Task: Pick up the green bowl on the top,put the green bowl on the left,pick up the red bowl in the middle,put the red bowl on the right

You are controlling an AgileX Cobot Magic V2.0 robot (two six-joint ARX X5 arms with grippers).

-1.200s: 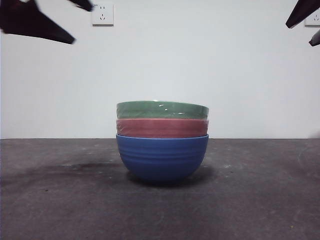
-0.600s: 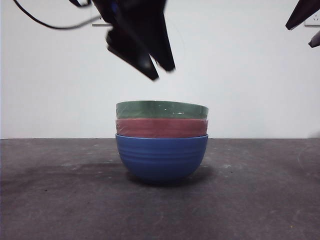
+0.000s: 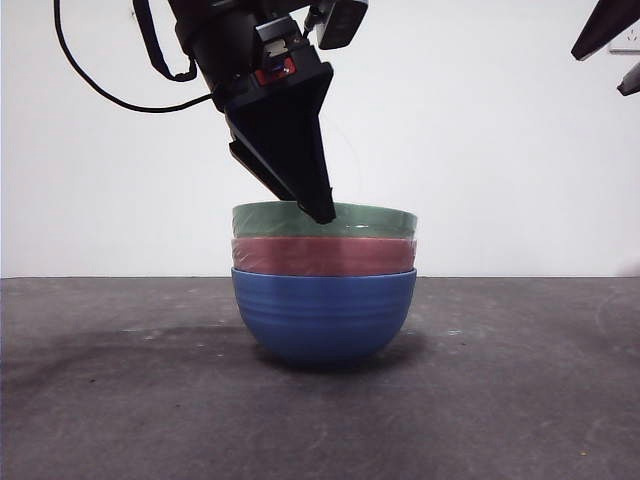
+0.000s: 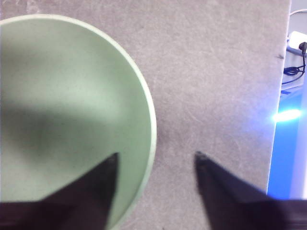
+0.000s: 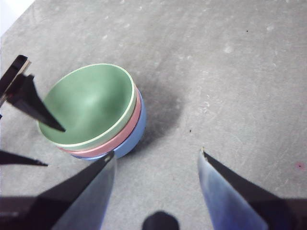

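Stack: green bowl [image 3: 325, 219] atop red bowl [image 3: 324, 256], nested. Left gripper [image 4: 154, 160] straddles green rim, jaws spread for rim grasp. Right gripper [image 5: 156, 158] waits aside, jaws apart.

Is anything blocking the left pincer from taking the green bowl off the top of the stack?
Nothing visible does. The left pincer is open and straddles the rim of the green bowl, one jaw inside and one outside. The bowl sits topmost, over the red bowl, with nothing on or in it.
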